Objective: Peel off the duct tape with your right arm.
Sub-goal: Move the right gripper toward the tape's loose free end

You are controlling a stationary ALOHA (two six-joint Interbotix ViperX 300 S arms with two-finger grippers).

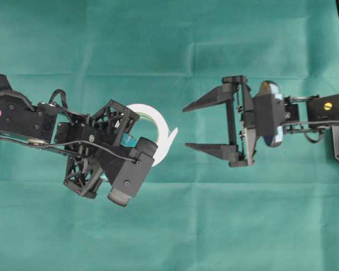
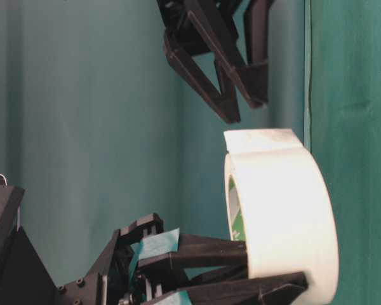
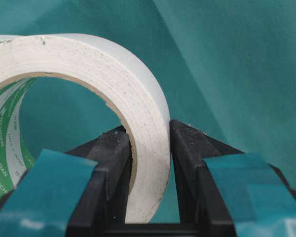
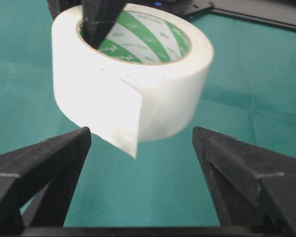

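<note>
Holding the tape roll [image 1: 152,121] by its wall, left jaws clenched; right jaws spread wide near its loose strip [image 4: 121,121]; peeling not begun.

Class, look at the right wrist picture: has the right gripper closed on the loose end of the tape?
No: the right gripper stands wide open, the loose strip of the tape roll hanging untouched between its fingers.
</note>
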